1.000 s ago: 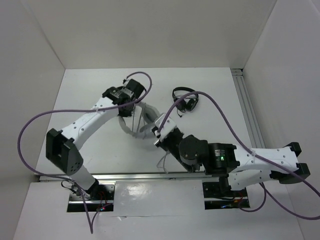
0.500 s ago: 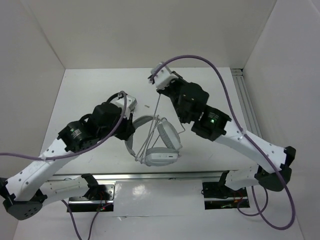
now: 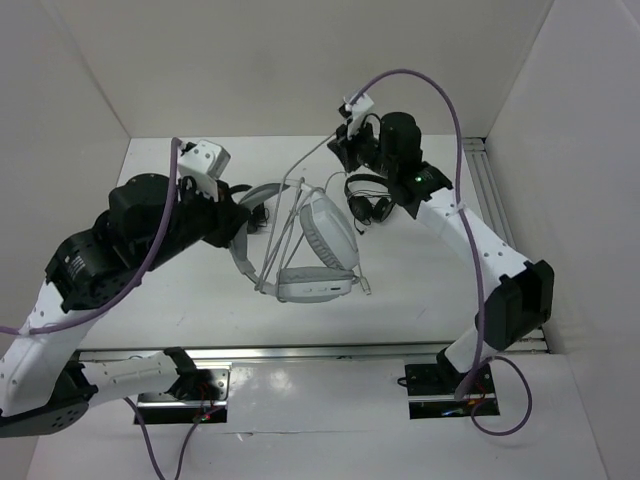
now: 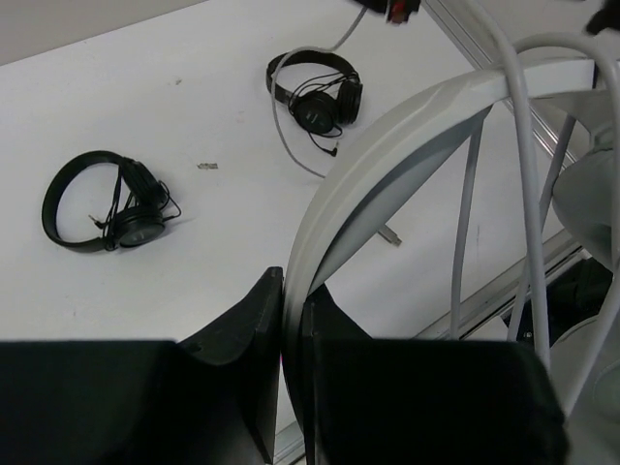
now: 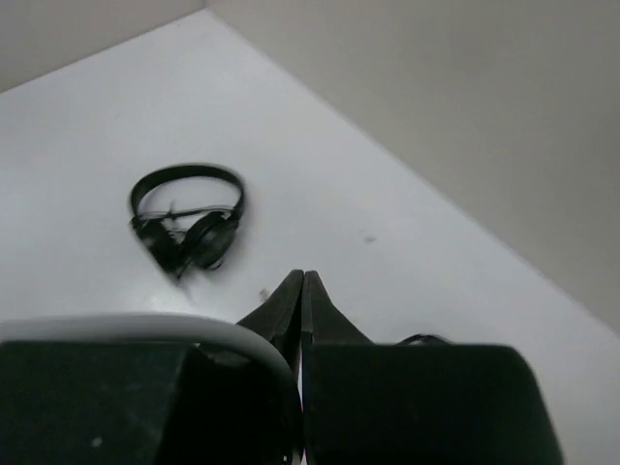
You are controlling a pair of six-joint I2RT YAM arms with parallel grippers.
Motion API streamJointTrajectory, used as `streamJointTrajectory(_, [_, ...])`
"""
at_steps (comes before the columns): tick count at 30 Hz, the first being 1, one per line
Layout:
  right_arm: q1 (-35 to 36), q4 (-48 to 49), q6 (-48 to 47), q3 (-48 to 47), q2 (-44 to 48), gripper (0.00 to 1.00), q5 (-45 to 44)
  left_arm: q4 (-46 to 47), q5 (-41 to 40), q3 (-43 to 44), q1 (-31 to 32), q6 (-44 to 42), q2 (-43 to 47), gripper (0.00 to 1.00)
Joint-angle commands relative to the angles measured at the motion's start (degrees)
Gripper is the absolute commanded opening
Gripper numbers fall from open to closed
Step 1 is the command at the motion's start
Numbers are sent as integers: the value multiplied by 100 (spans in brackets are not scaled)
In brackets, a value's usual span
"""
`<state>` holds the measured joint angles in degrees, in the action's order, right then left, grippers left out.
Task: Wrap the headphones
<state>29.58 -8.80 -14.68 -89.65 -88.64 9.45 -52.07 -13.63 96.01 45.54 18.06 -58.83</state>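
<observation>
Headphones aloft, cable drawn taut between two arms

The headphones (image 3: 325, 232) hung above the table (image 3: 420, 275), roughly midway between the arms, and the top view suggested they were lifted clear of it. The left gripper (image 4: 293, 308) was pinched on the edge of the wide headband (image 4: 387, 165), its fingers pressed against either face of the band. The right gripper (image 5: 302, 289) was raised toward the far wall with its fingers pressed together. The thin grey cable (image 4: 463, 232) ran up to it from the headset, so it appeared to be nipping that cable, though the contact itself was hard to make out. Several strands of cable already crossed the span between band and earcups (image 3: 315, 286).

Judged from this, the headset was light but bulky. The band looked stiff enough to serve as a handle, yet smooth, so a clamp on its edge could slip or let the cups swing. The cushioned cups looked soft and awkward to grip, which made the band the better hold. The cable was limp and springy, so it would probably slacken and slide off the band unless kept in tension. It was best taken near its free end and guided, not yanked, since its joint at the cup seemed the fragile point.

Two small black headphones (image 4: 315, 89) (image 4: 102, 203) lay on the table, apart from the work.
</observation>
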Motion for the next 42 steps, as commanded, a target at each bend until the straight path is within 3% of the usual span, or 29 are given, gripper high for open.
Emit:
streamJointTrajectory(1, [-225, 1749, 1562, 1060, -233, 8, 2268, 969, 193, 453, 78, 319, -67, 0])
streamJointTrajectory(3, [106, 2721, 2318, 1992, -486, 8, 2684, 1427, 124, 681, 78, 574, -268, 0])
streamJointTrajectory(8, [829, 4645, 3083, 2653, -1137, 8, 2500, 1631, -173, 2040, 78, 988, -1312, 0])
streamJointTrajectory(10, [1013, 4852, 3339, 2654, -1452, 8, 2500, 1185, -691, 2613, 78, 1278, -1683, 0])
streamJointTrajectory(11, [1101, 4983, 3340, 2724, -1524, 8, 2500, 999, -1355, 3173, 78, 1357, -1859, 0])
streamJointTrajectory(14, [1470, 5246, 3288, 3380, -1577, 8, 2211, 708, -1958, 3748, -639, 1586, -2395, 0])
streamJointTrajectory(16, [1759, 5615, 3339, 3873, -1333, 6, 1991, 550, -1488, 3803, -1307, 1821, -2667, 0])
streamJointTrajectory(17, [1866, 5991, 3340, 4145, -1227, 6, 1895, 549, -850, 3803, -1659, 1910, -2756, 0])
streamJointTrajectory(18, [1971, 6178, 3401, 4705, -1104, 6, 1624, 384, -574, 3803, -2315, 2033, -2861, 0])
streamJointTrajectory(21, [2419, 6574, 3401, 5447, -594, 1, 1262, 382, 104, 3610, -3014, 2280, -3274, 0])
streamJointTrajectory(23, [2963, 6374, 3279, 5887, -76, 0, 710, 382, 167, 3486, -3410, 2280, -3442, 0])
streamJointTrajectory(27, [4071, 4832, 2682, 6055, 1011, 0, -889, 382, -50, 2935, -3561, 1912, -3662, 0])
streamJointTrajectory(31, [4731, 3093, 2005, 5382, 1849, 0, -2724, 250, -183, 2030, -3561, 1464, -3637, 0])
streamJointTrajectory(33, [4802, 2482, 1697, 5099, 2156, 0, -3088, 311, -420, 1242, -3508, 1393, -3479, 0])
streamJointTrajectory(38, [4741, 1575, 1494, 4886, 2500, 0, -4064, 857, 9, 147, -3649, 1059, -2854, 0])
streamJointTrajectory(42, [4732, 1521, 1643, 5150, 3053, 0, -3092, 445, -789, 383, -3701, 1251, -2844, 0])
